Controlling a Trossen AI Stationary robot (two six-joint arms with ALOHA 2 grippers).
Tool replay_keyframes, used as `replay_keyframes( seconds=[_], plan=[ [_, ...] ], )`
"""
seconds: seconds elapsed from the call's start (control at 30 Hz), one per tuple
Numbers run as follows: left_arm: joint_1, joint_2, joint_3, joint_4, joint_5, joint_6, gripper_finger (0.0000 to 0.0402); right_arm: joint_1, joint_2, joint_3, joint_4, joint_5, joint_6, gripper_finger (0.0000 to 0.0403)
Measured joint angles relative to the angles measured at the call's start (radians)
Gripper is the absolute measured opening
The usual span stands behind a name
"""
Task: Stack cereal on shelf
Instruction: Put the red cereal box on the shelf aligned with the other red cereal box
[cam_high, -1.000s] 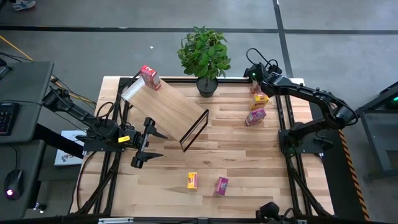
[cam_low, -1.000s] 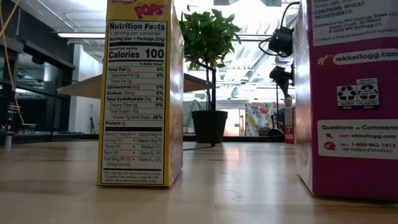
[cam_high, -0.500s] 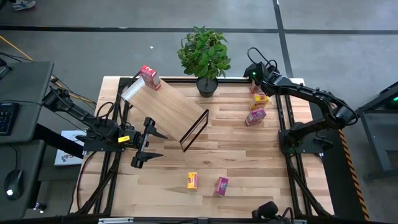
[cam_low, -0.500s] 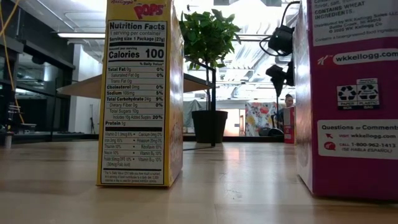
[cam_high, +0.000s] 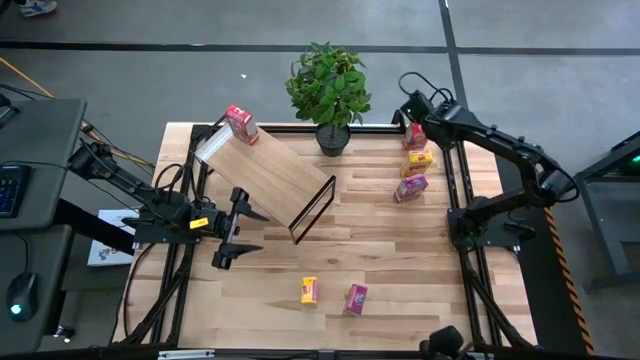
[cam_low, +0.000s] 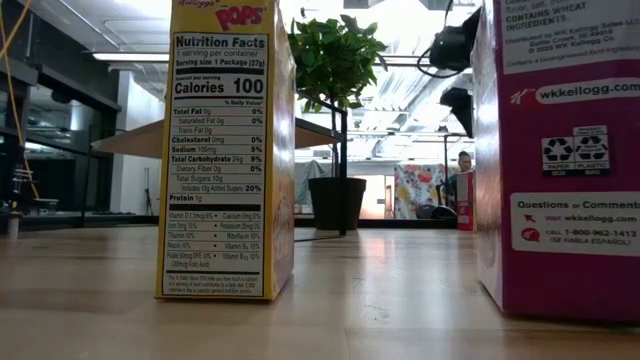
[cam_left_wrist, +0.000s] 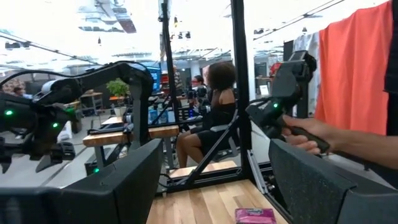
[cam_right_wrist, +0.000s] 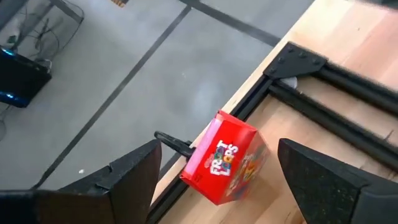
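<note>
- My right pincer (cam_right_wrist: 214, 171) hangs over the far right corner of the desk (cam_high: 400, 250). Its two fingers are spread wide and hold nothing.
- Right below it stands a red box (cam_right_wrist: 227, 157) of cereal, near the black rail at the desk's edge. I think this is the box I should grab next, but I am not touching it.
- My left pincer (cam_high: 222, 243) waits over the left side of the desk, near the low end of the shelf (cam_high: 265, 170). Its fingers are wide apart too, and empty.
- The shelf is a slanted wood board on a thin black frame. One red box (cam_high: 240, 123) sits at its top far corner. So I guess one box out of six is done.
- Five boxes are left on the desk. By the red one under my right pincer are a yellow box (cam_high: 421, 157) and a pink box (cam_high: 411, 187), all close together.
- Near the front of the desk stand a yellow box (cam_high: 309, 290) and a pink box (cam_high: 356, 298), just beside each other.
- A plant in a pot (cam_high: 330, 90) stands at the far edge, beside the shelf.
- Most of the job is still to do.
</note>
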Motion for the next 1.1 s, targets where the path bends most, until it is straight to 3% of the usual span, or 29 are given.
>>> replay_keyframes(
  seconds=[0.2,0.4,1.1],
  plan=[
    [0.000,0.000,0.000,-0.001,-0.002,-0.007,0.0285,-0.018,0.090,0.001,-0.035,-0.043,0.176,0.0314],
    [0.000,0.000,0.000,-0.001,-0.002,-0.006,0.0285,-0.061,0.195,0.001,0.019,-0.127,0.209,0.0314],
    [0.000,0.000,0.000,0.004,-0.004,0.010,0.0285,-0.083,0.203,0.019,0.047,-0.068,0.179,0.0314]
  ],
)
